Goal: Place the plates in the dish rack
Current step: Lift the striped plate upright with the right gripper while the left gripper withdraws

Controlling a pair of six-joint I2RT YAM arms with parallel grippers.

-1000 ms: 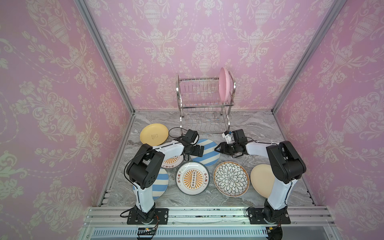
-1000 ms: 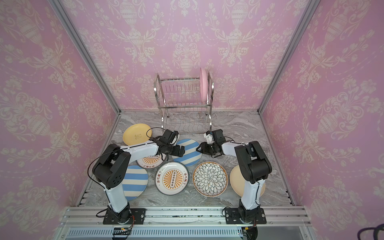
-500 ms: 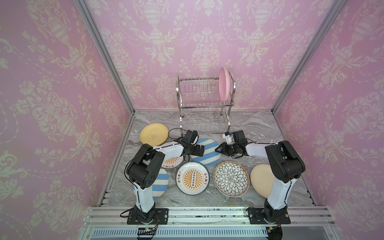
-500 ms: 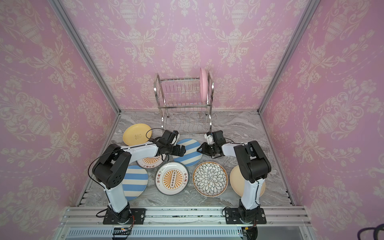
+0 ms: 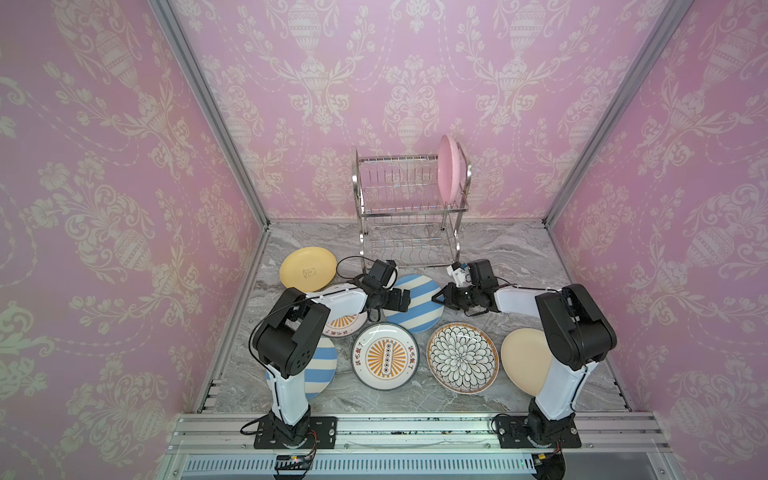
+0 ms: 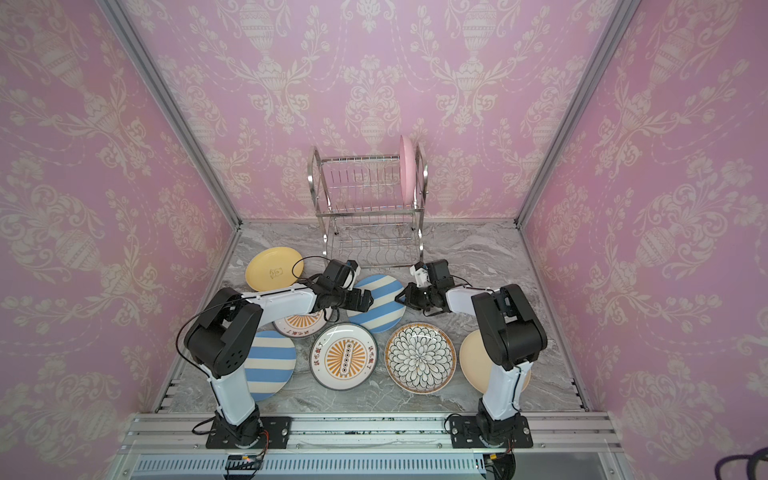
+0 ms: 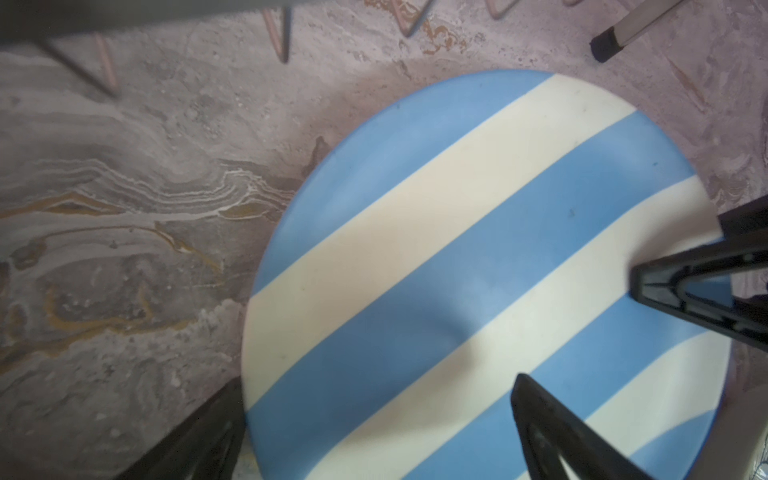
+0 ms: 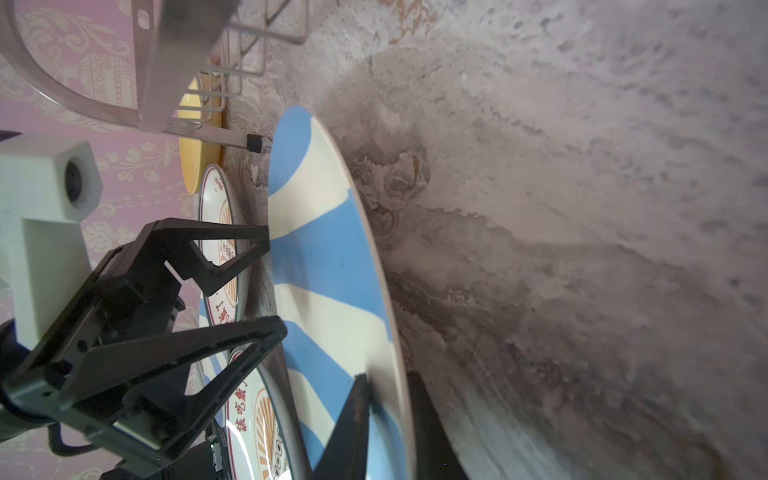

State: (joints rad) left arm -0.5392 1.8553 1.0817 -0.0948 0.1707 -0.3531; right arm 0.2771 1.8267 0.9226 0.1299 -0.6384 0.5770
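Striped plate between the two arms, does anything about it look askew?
Yes, the striped plate seems tilted: the right pincer clamps its rim, holding that edge off the table, while the open left pincer presses near its opposite edge.

Pink plate point(image 5: 448, 168) vert. in rack point(image 5: 399, 195)

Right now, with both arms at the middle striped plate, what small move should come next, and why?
Probably raise the right gripper slightly, tipping the striped plate up off the table. Its fingers appear closed over the rim, one above, one beneath, while the open left gripper sits at the opposite edge. The plate must stand on edge for the dish rack.
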